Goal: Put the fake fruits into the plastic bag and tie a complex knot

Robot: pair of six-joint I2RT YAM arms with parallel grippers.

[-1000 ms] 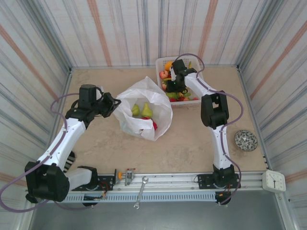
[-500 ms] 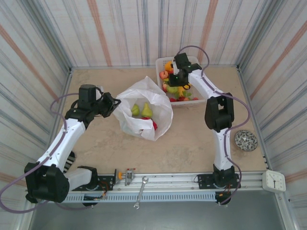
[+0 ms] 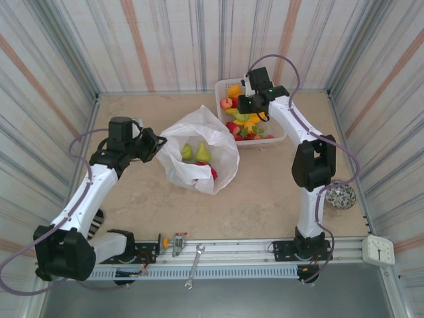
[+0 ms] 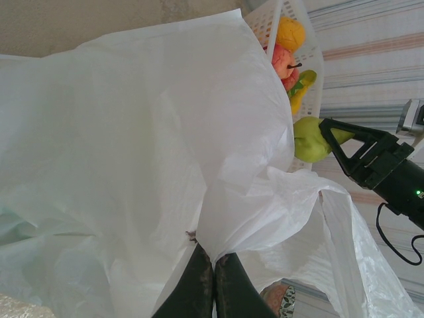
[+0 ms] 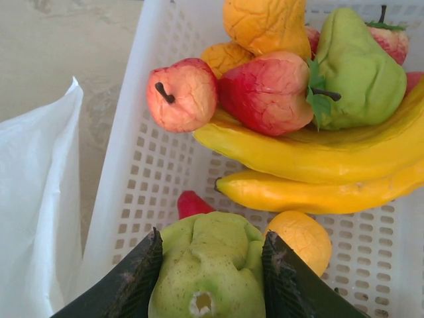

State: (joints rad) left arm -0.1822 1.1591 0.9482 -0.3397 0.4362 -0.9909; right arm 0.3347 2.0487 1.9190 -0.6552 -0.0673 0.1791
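Two dark fingers of the right gripper (image 5: pixel 212 237) press on either side of a green pear (image 5: pixel 211 278), holding it firmly, stem end toward the wrist camera. Just beyond it lies the white lattice basket (image 5: pixel 142 179), with yellow bananas (image 5: pixel 318 156) across the middle and reddish apples (image 5: pixel 182 94) piled on their far side.

Over the last second this arm has risen out of the basket. A second ago the gripper sat low among the fruit, and now it hangs above the pile with the pear clear of it (the pick looks made). The carry to the left is not yet begun.

The left gripper (image 4: pixel 213 265) has not moved. Its jaws are pinched on a fold of the plastic bag (image 4: pixel 132 132), keeping the mouth up and open toward the basket. From above, the bag sits mid-table, left of the basket, with two green pears (image 3: pixel 202 154) and something red already inside.

The next step is probably a short swing left and a drop into the held mouth. The knot is far off.
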